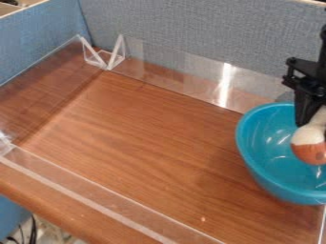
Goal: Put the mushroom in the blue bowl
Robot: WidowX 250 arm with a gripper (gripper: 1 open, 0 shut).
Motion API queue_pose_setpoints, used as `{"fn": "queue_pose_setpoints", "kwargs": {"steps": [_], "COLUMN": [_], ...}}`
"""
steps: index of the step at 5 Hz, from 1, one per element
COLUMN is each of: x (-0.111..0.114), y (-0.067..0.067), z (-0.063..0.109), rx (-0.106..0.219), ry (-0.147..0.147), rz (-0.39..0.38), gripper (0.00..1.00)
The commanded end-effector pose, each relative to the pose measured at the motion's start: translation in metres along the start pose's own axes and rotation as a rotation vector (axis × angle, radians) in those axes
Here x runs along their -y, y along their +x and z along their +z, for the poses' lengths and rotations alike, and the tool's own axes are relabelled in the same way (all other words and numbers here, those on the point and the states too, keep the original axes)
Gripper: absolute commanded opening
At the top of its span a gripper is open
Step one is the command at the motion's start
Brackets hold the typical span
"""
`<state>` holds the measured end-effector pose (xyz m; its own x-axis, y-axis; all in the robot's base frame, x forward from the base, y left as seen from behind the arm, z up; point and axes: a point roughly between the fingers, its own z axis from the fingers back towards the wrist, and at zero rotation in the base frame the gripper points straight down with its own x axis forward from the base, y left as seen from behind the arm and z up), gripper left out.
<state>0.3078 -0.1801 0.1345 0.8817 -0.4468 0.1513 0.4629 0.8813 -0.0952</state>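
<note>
Wooden table (114, 133): fingers (310, 122) clamp mushroom (310, 146) above blue bowl (261, 152).

Black arm at right edge, wrist pointing straight down, fingers (310, 122) clamped together

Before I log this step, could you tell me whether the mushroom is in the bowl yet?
Not yet: the mushroom hangs cap-down in the shut fingers, above the bowl, not resting inside.
</note>
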Motion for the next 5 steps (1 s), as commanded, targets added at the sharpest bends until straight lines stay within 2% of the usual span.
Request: {"fn": "queue_pose_setpoints", "kwargs": {"steps": [1, 5], "x": [0.007, 0.012], "y": [0.005, -0.010], "z": [0.037, 0.059], "rx": [0.103, 0.145], "ry": [0.004, 0.020], "rz": [-0.026, -0.053], "gripper": [0.00, 0.00]}}
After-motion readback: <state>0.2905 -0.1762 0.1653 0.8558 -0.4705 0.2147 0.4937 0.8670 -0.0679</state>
